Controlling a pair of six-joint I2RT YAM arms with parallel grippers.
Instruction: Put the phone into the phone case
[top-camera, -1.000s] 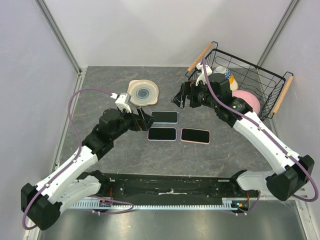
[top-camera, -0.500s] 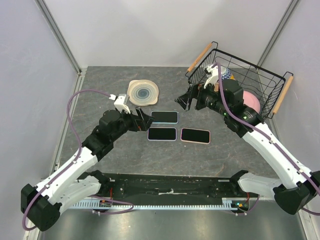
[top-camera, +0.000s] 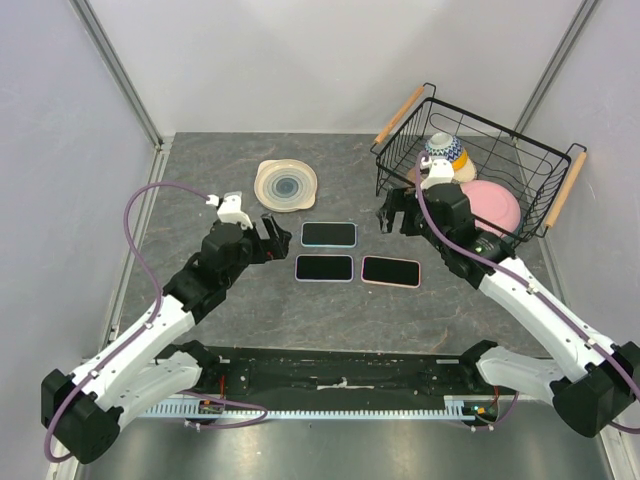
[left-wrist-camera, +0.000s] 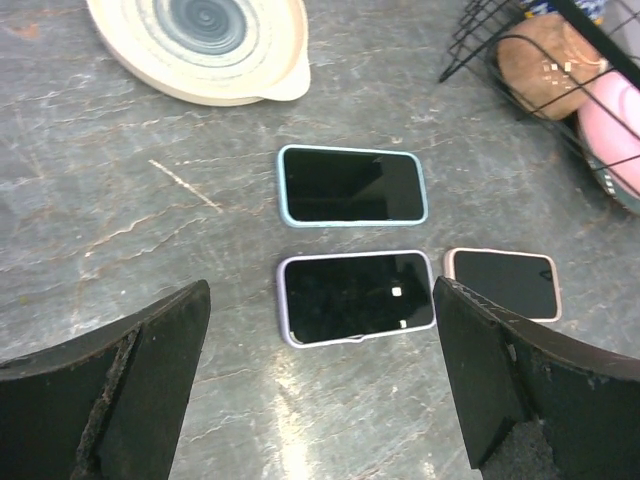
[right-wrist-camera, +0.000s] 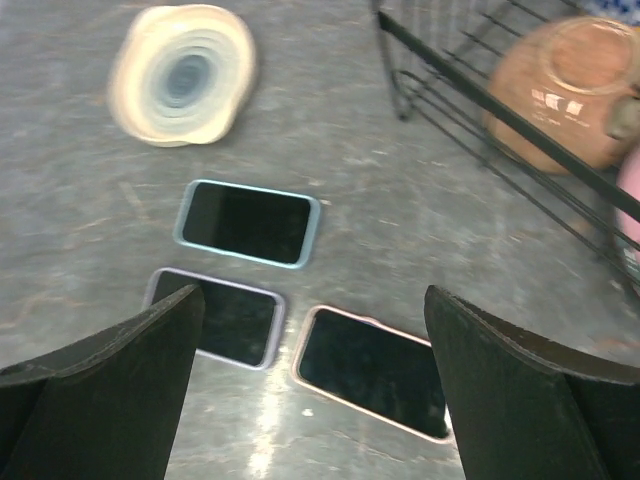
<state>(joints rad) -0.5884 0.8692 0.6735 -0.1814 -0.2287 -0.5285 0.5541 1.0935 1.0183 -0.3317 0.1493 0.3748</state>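
Note:
Three dark-screened phones lie flat mid-table: one with a teal rim (top-camera: 329, 233), one with a purple rim (top-camera: 324, 267) and one with a pink rim (top-camera: 390, 271). I cannot tell which is a bare case. My left gripper (top-camera: 272, 232) is open and empty, just left of the teal and purple ones. In the left wrist view the teal (left-wrist-camera: 351, 185), purple (left-wrist-camera: 357, 297) and pink (left-wrist-camera: 501, 283) ones lie ahead of the open gripper (left-wrist-camera: 320, 400). My right gripper (top-camera: 392, 215) is open and empty, above and behind the pink one (right-wrist-camera: 375, 370).
A cream plate (top-camera: 286, 185) lies behind the phones. A black wire basket (top-camera: 470, 135) with wooden handles stands at the back right, holding a pink bowl (top-camera: 492, 202), a patterned bowl (top-camera: 444, 150) and a brown bowl (right-wrist-camera: 570, 90).
My right gripper has swung from near the basket's left handle to the right and nearer, above and behind the pink-rimmed phone. My left gripper has drawn back slightly to the left.

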